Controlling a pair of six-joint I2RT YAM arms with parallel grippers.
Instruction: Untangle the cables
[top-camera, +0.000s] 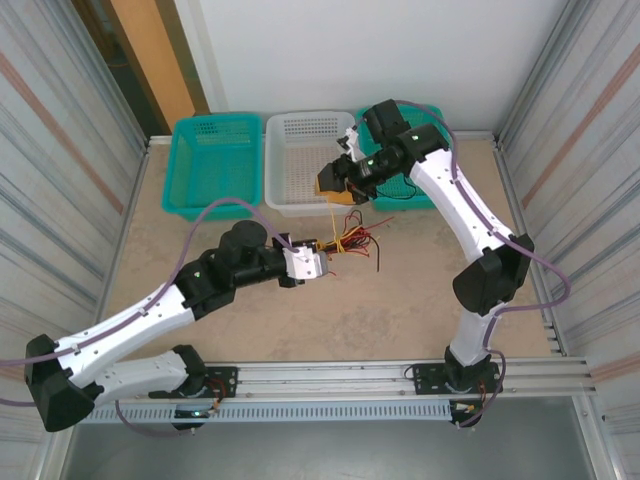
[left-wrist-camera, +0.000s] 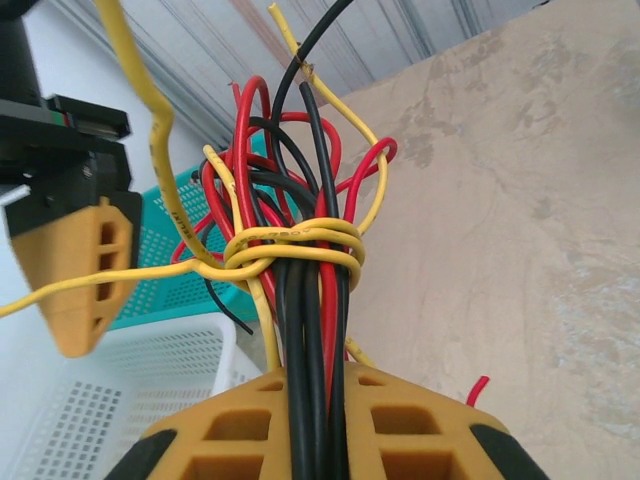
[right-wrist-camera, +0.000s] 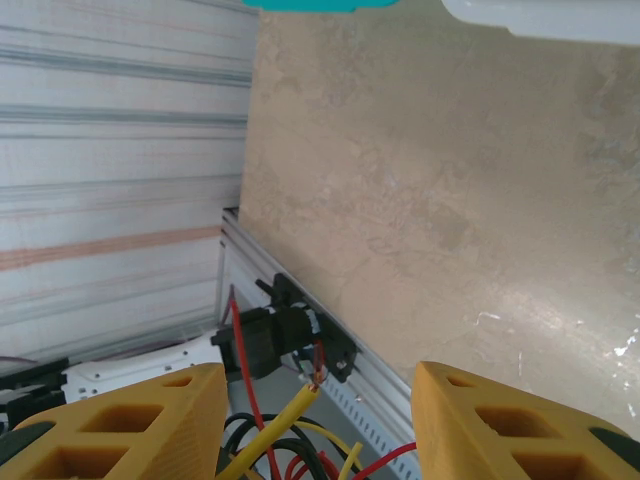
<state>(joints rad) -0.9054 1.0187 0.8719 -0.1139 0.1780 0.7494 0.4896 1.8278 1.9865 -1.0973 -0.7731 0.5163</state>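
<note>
The cables are a bunch of red, black and yellow wires above the tabletop, fanning out to the right. My left gripper is shut on the bunch; in the left wrist view the black and red strands run between its orange fingers. A yellow cable is wound and knotted around them just past the tips. My right gripper hangs open above the bunch near the white basket. A yellow cable end rises between its spread fingers without touching either.
Three baskets stand along the back wall: a teal one, a white one, and another teal one partly behind the right arm. Corrugated walls close both sides. The aluminium rail runs along the near edge.
</note>
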